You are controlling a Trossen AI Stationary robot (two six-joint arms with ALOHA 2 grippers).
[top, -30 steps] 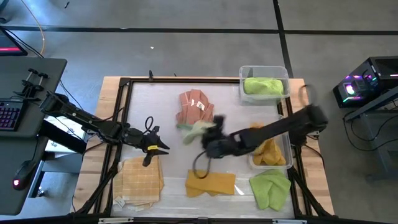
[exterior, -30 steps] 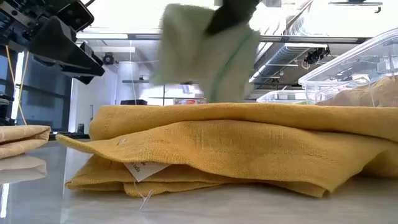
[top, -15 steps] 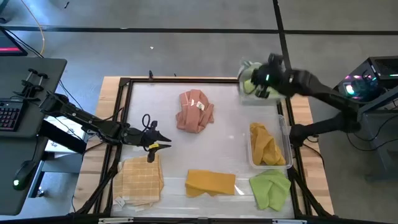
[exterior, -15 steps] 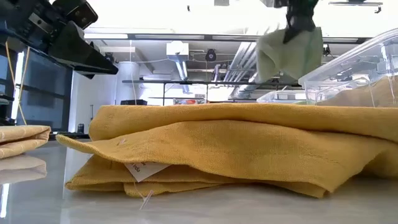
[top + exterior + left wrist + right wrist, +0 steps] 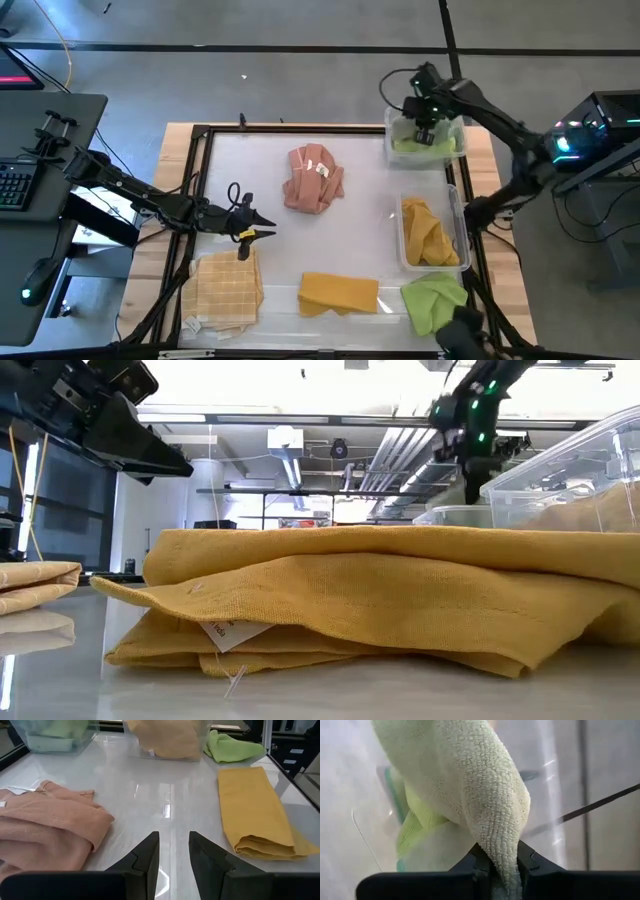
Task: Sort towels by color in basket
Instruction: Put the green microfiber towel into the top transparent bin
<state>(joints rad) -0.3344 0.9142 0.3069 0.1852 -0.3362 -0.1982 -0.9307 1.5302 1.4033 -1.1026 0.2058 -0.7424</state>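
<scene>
Fingers of the right gripper [image 5: 500, 862] pinch a pale green towel [image 5: 470, 785] over the green bin [image 5: 452, 118]; the left gripper [image 5: 172, 852] waits, narrowly parted. Pink towel [image 5: 313, 178], yellow towel [image 5: 338, 293], checked towel [image 5: 226, 289] and lime towel [image 5: 434, 303] remain unsorted.

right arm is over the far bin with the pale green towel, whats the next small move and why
Probably open the right hand and let go. Its fingers are shut on the pale green towel, which hangs over the clear bin that already holds a lime green towel. Lowering a touch first may help it drop inside. The left hand waits open near the pink towel.
</scene>
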